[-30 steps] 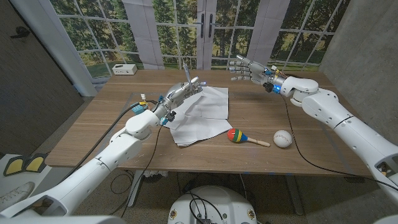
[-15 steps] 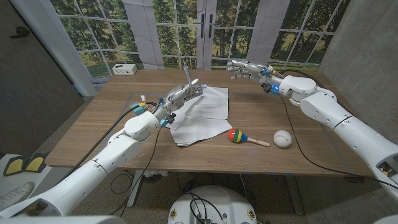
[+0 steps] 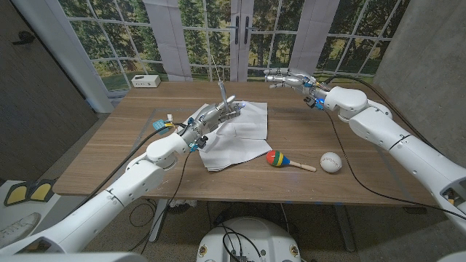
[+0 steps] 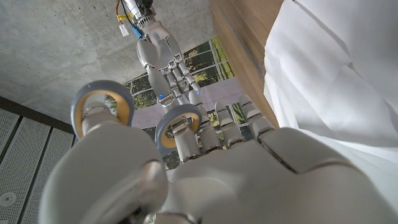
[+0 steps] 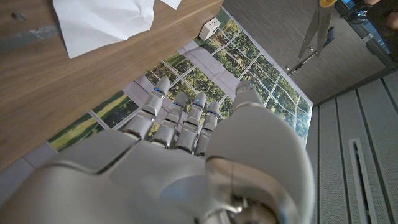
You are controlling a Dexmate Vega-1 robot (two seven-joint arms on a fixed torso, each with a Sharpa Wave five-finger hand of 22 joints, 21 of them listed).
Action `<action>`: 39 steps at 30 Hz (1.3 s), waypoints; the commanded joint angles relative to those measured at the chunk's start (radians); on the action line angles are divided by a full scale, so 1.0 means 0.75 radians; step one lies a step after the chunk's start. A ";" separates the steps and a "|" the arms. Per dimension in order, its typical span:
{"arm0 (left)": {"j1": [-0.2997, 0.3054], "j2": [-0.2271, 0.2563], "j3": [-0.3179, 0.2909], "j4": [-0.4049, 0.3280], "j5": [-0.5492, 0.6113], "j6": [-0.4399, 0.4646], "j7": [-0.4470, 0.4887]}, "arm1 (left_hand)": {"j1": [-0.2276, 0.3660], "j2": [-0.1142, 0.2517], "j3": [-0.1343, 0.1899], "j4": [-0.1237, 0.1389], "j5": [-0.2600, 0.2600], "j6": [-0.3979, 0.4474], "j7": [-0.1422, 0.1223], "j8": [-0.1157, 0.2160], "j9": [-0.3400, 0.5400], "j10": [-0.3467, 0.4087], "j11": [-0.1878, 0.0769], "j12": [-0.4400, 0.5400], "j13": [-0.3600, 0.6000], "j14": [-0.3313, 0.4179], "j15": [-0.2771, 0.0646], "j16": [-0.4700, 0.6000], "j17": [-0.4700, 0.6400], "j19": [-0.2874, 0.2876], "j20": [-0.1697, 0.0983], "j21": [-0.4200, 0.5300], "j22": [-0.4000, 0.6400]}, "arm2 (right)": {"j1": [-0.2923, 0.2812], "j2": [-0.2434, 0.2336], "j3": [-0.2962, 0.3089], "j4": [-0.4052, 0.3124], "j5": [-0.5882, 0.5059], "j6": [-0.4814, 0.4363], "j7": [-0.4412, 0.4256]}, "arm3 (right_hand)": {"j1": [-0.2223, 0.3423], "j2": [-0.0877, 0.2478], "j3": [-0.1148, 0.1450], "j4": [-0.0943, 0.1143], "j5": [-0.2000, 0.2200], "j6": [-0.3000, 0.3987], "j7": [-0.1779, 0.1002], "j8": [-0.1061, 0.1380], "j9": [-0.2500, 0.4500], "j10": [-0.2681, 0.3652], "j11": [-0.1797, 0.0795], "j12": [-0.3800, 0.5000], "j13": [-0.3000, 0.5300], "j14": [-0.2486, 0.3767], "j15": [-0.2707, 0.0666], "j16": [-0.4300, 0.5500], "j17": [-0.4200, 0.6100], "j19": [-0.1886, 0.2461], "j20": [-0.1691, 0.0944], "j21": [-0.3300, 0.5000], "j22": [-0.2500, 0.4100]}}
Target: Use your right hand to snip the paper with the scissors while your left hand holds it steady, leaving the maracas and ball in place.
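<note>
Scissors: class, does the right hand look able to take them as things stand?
Probably yes. The left hand holds the scissors upright over the paper, blades up, and the open right hand hovers beyond the paper's far corner with nothing between them.

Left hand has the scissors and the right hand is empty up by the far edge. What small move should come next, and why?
Probably bring the right hand toward the scissors that the left hand holds upright over the paper. The right hand must cut, yet it is open and apart from them.
</note>
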 commanded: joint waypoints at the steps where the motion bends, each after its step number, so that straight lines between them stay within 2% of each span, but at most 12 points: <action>1: 0.052 0.023 -0.008 -0.071 -0.025 0.037 0.037 | 0.001 0.017 -0.015 0.002 0.013 -0.024 0.010 0.000 0.002 0.164 -0.141 -0.004 0.005 0.005 -0.084 0.003 0.002 -0.001 -0.005 0.002 0.004 | 0.038 0.007 -0.048 0.024 -0.210 0.111 -0.031 | 0.018 0.000 0.006 -0.009 -0.007 -0.023 -0.006 -0.002 0.003 -0.017 -0.019 -0.015 0.007 -0.021 -0.155 -0.003 0.005 -0.014 0.000 -0.012 0.006; 11: 0.058 0.035 -0.004 -0.092 -0.039 0.056 0.031 | 0.003 0.019 -0.024 0.004 0.015 -0.018 0.013 0.001 -0.001 0.170 -0.141 -0.005 0.009 0.002 -0.083 0.002 0.002 0.001 -0.007 0.002 0.004 | 0.034 -0.007 -0.056 -0.005 -0.360 0.142 -0.086 | -0.001 -0.009 0.003 0.000 -0.014 -0.049 -0.017 0.000 0.004 -0.047 -0.039 -0.033 0.015 -0.066 -0.148 -0.008 0.008 -0.035 0.019 -0.035 0.007; 16: 0.059 0.050 -0.001 -0.110 -0.045 0.078 0.024 | -0.002 0.018 -0.032 0.008 0.016 -0.017 0.015 -0.001 -0.004 0.171 -0.140 -0.006 0.011 0.001 -0.082 0.002 0.002 -0.001 -0.007 0.001 0.005 | 0.047 -0.020 -0.065 -0.011 -0.403 0.157 -0.061 | -0.009 -0.012 0.001 0.003 -0.014 -0.050 -0.018 0.003 0.004 -0.055 -0.040 -0.038 0.017 -0.077 -0.145 -0.010 0.007 -0.042 0.025 -0.042 0.007; 18: 0.065 0.056 -0.004 -0.118 -0.048 0.086 0.032 | -0.004 0.020 -0.033 0.010 0.016 -0.020 0.016 -0.002 -0.005 0.168 -0.138 -0.008 0.012 0.000 -0.081 0.001 0.002 -0.003 -0.005 0.001 0.005 | 0.063 -0.030 -0.078 -0.008 -0.440 0.185 -0.039 | -0.007 -0.012 0.005 -0.001 -0.013 -0.067 -0.024 0.002 0.004 -0.093 -0.037 -0.055 0.021 -0.127 -0.141 -0.023 0.004 -0.074 0.040 -0.066 0.007; 19: 0.069 0.056 -0.007 -0.122 -0.051 0.087 0.037 | -0.005 0.022 -0.035 0.012 0.016 -0.019 0.018 -0.003 -0.006 0.168 -0.135 -0.009 0.013 -0.003 -0.077 0.000 0.002 -0.003 -0.004 0.001 0.005 | 0.068 -0.035 -0.084 -0.012 -0.458 0.189 -0.029 | -0.005 -0.012 0.009 -0.003 -0.013 -0.081 -0.031 0.001 0.004 -0.114 -0.046 -0.064 0.023 -0.138 -0.144 -0.023 0.003 -0.091 0.063 -0.080 0.007; 20: 0.075 0.057 -0.011 -0.126 -0.051 0.086 0.046 | -0.005 0.023 -0.035 0.012 0.016 -0.018 0.017 -0.002 -0.006 0.167 -0.135 -0.009 0.013 -0.004 -0.076 0.000 0.003 -0.003 -0.005 0.001 0.005 | 0.067 -0.034 -0.085 -0.015 -0.472 0.189 -0.036 | -0.004 -0.012 0.009 -0.004 -0.013 -0.087 -0.034 -0.001 0.004 -0.120 -0.050 -0.066 0.024 -0.143 -0.143 -0.024 0.003 -0.097 0.069 -0.084 0.007; 30: 0.103 0.082 -0.030 -0.155 -0.067 0.098 0.061 | -0.006 0.032 -0.042 0.018 0.017 -0.018 0.029 -0.005 -0.009 0.169 -0.127 -0.011 0.018 -0.005 -0.088 0.000 0.003 -0.007 -0.018 -0.001 0.004 | 0.071 -0.022 -0.091 -0.023 -0.557 0.203 -0.055 | 0.007 -0.003 0.021 -0.009 -0.011 -0.093 -0.045 0.002 0.003 -0.135 -0.061 -0.071 0.027 -0.155 -0.163 -0.021 0.003 -0.113 0.060 -0.099 0.007; 32: 0.108 0.090 -0.037 -0.155 -0.090 0.107 0.050 | -0.006 0.033 -0.045 0.019 0.016 -0.019 0.027 -0.005 -0.009 0.167 -0.126 -0.012 0.019 -0.013 -0.083 -0.003 0.002 -0.010 -0.015 -0.003 0.004 | 0.092 -0.027 -0.104 -0.020 -0.569 0.199 -0.015 | 0.008 -0.002 0.023 -0.010 -0.012 -0.104 -0.049 0.000 0.003 -0.156 -0.061 -0.078 0.028 -0.172 -0.165 -0.025 0.004 -0.127 0.060 -0.109 0.007; 35: 0.123 0.104 -0.052 -0.168 -0.102 0.122 0.067 | -0.007 0.033 -0.048 0.021 0.016 -0.023 0.025 -0.009 -0.013 0.167 -0.126 -0.013 0.021 -0.015 -0.081 -0.004 0.002 -0.016 -0.014 -0.005 0.003 | 0.095 -0.024 -0.109 -0.031 -0.605 0.191 -0.025 | 0.007 -0.006 0.027 -0.011 -0.013 -0.149 -0.056 -0.009 0.002 -0.194 -0.079 -0.088 0.031 -0.213 -0.153 -0.032 0.003 -0.161 0.069 -0.135 0.008; 39: 0.131 0.120 -0.062 -0.179 -0.107 0.135 0.075 | -0.009 0.032 -0.053 0.023 0.016 -0.024 0.027 -0.012 -0.017 0.169 -0.126 -0.013 0.023 -0.016 -0.078 -0.004 0.002 -0.018 -0.012 -0.006 0.003 | 0.093 -0.019 -0.106 -0.034 -0.612 0.187 -0.025 | 0.004 -0.010 0.026 -0.011 -0.014 -0.153 -0.056 -0.008 0.002 -0.199 -0.074 -0.088 0.032 -0.223 -0.157 -0.033 0.002 -0.164 0.069 -0.140 0.008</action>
